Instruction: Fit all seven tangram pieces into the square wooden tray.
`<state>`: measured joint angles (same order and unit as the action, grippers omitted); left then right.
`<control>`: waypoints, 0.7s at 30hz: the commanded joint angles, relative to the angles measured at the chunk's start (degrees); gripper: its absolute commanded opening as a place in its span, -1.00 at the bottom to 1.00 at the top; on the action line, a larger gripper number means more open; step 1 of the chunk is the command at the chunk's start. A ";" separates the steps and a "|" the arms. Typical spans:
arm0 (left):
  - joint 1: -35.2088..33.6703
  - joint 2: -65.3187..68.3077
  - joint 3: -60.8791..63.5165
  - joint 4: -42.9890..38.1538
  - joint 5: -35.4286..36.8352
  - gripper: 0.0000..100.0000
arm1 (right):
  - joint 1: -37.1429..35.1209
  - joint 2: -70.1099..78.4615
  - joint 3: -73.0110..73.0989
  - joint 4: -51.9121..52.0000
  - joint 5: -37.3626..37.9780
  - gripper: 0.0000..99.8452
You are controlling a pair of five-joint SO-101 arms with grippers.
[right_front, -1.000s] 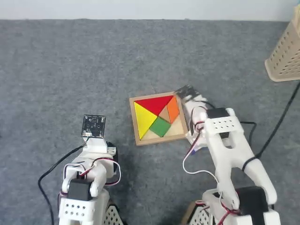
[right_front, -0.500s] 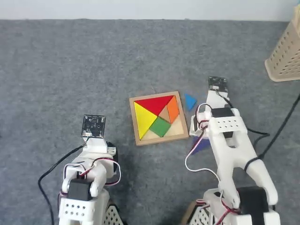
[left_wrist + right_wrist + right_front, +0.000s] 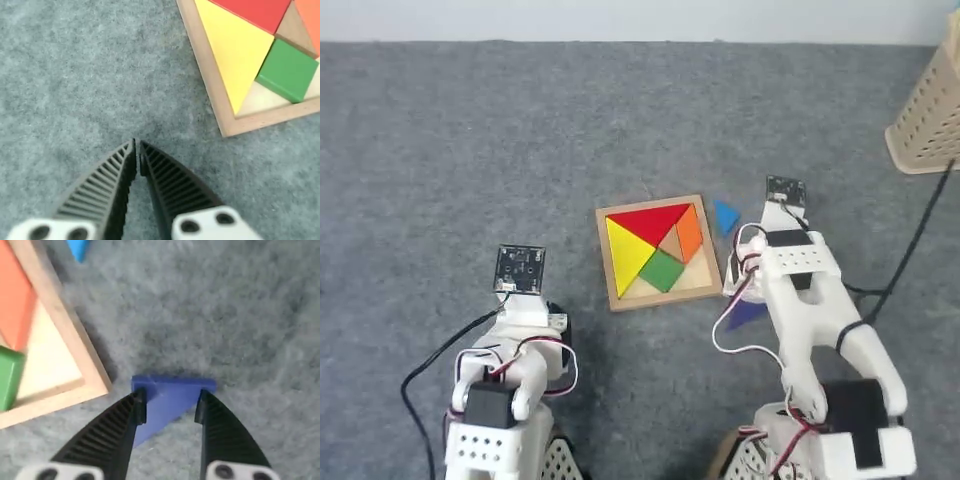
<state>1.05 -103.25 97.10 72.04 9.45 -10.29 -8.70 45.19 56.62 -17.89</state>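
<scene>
"Right wrist view first: what is your right gripper (image 3: 170, 401) doing?"

"I am holding it low over the dark blue triangle (image 3: 172, 389), which is lying flat on the grey counter (image 3: 240, 315) just beside a corner of the wooden tray (image 3: 75, 347). My jaws are standing apart, one tip on either side of the piece's wide end. Whether they are pressing on it, I cannot tell."

"How are you expecting it to handle?"

"I am judging it stiff, light and thin, probably painted wood. It is not going to bend or crack, but its smooth sides are likely to slide. I am planning on taking it across the wide end, fingers square to the edges, so the taper is not squeezing it out of the grip. The counter's soft nap may be letting the tips sink in beside it."

"And the tray?"

"In the high view it is carrying the red piece (image 3: 645, 218), the yellow piece (image 3: 625, 252), the green piece (image 3: 663, 270) and the orange piece (image 3: 689, 235), with bare wood showing in the corner nearest the dark blue triangle. A light blue triangle (image 3: 725, 215) is lying on the counter just off the tray's far corner, on my right arm's side."

"Your left gripper (image 3: 136, 145)?"

"Its jaws are sitting together on nothing, pointing at the counter near the tray's corner on that side."
</scene>
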 commanded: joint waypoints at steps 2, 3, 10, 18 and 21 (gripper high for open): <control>-0.09 -0.88 -0.48 0.26 -0.26 -0.97 | 0.40 1.45 -2.99 -0.57 -0.88 -0.70; -0.09 -0.88 -0.48 0.26 -0.26 -0.97 | 0.40 1.63 -2.99 -0.84 -0.88 -0.70; -0.09 -0.88 -0.48 0.26 -0.26 -0.97 | 0.57 6.37 -4.31 -1.01 -0.53 -0.70; -0.09 -0.88 -0.48 0.26 -0.26 -0.97 | 0.92 12.09 -8.44 0.66 1.49 -0.70; -0.09 -0.88 -0.48 0.26 -0.26 -0.97 | 3.56 12.53 -12.66 3.21 13.71 -0.70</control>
<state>1.05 -103.25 97.10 72.04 9.45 -9.58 0.97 35.69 58.37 -14.29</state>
